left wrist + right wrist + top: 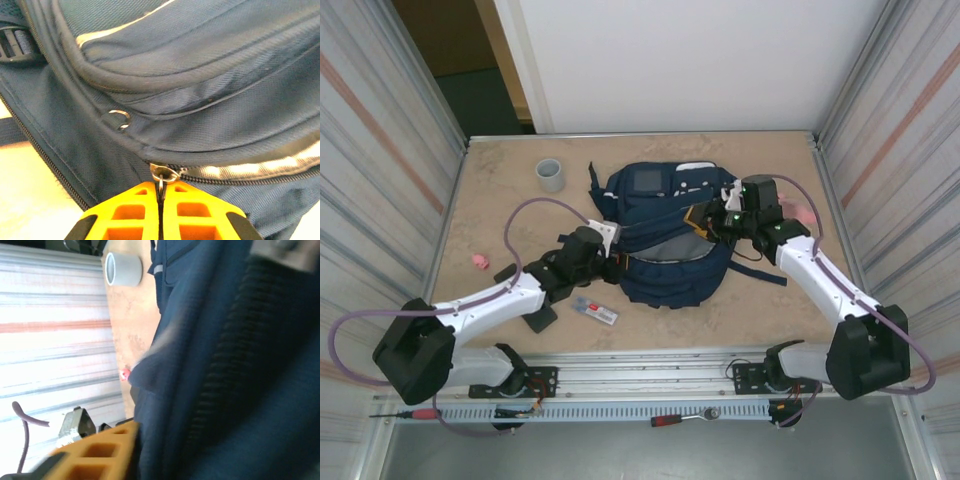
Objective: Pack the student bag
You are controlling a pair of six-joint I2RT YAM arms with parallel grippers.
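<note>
student bag (660, 270) lies mid-bench (500, 200), between my two arms

progress: looks early to me. a grey cup (551, 175), a small pink piece (480, 261) and a flat clear packet (594, 311) lie loose on the bench outside the bag, nothing on its way in. the top view shows a grey gap along the bag's near half, so a compartment may be partly unzipped; not sure

left jaws: closed all the way, orange fingers (130, 212) pressed together on the metal zipper pull (161, 176) at the end of the zip line (240, 177), on the bag's left side. my read of the step: working the zipper

right jaws: at the bag's upper right edge, one orange finger (95, 450) against navy fabric. the other finger is hidden by cloth, so i cannot tell how wide they stand or whether they grip the fabric
</note>
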